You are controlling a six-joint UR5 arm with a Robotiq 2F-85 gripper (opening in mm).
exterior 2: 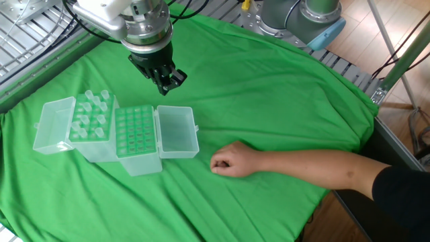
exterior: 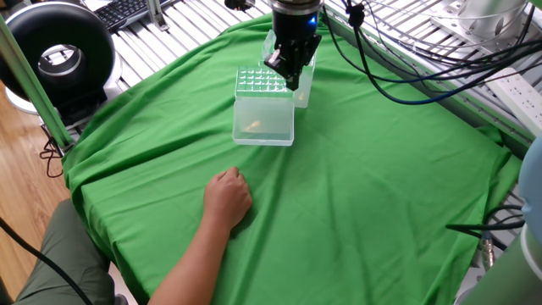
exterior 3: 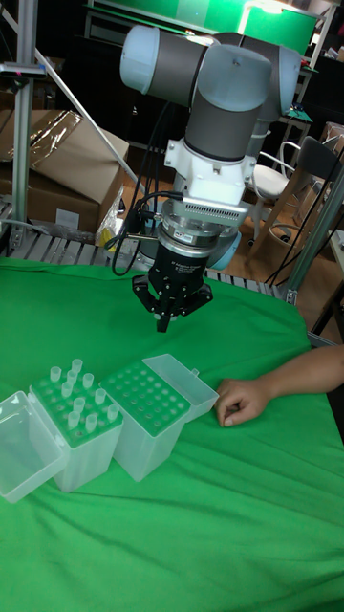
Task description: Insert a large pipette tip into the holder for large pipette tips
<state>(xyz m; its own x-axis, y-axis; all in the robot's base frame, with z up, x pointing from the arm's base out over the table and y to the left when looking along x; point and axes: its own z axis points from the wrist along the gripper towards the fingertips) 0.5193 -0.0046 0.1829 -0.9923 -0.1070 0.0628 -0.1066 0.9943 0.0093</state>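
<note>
— Where is the pincer [exterior 3: 163, 323]?

— Above the green-draped tabletop [exterior 2: 282, 94], hanging off the UR5 arm [exterior 3: 225, 115] and pointing down, a little way behind the boxes. Its jaws are drawn together, fingertips meeting or nearly so. No tip is pinched between them.

— And the holder [exterior 2: 138, 140]?

— On the cloth, below and in front of the pincer, well clear of it. Its greenish grid top faces up, holes bare, and the clear lid [exterior 2: 177, 132] lies swung open flat on the side nearest the hand.

— What is beside it?

— A second box [exterior 2: 91, 124], touching the holder's far side, with several tips [exterior 3: 75, 390] standing in its grid and its own lid [exterior 2: 54, 126] thrown back.

— The hand?

— A person's hand [exterior 2: 230, 160], loosely curled, rests on the cloth near the open lid, apart from it.
</note>
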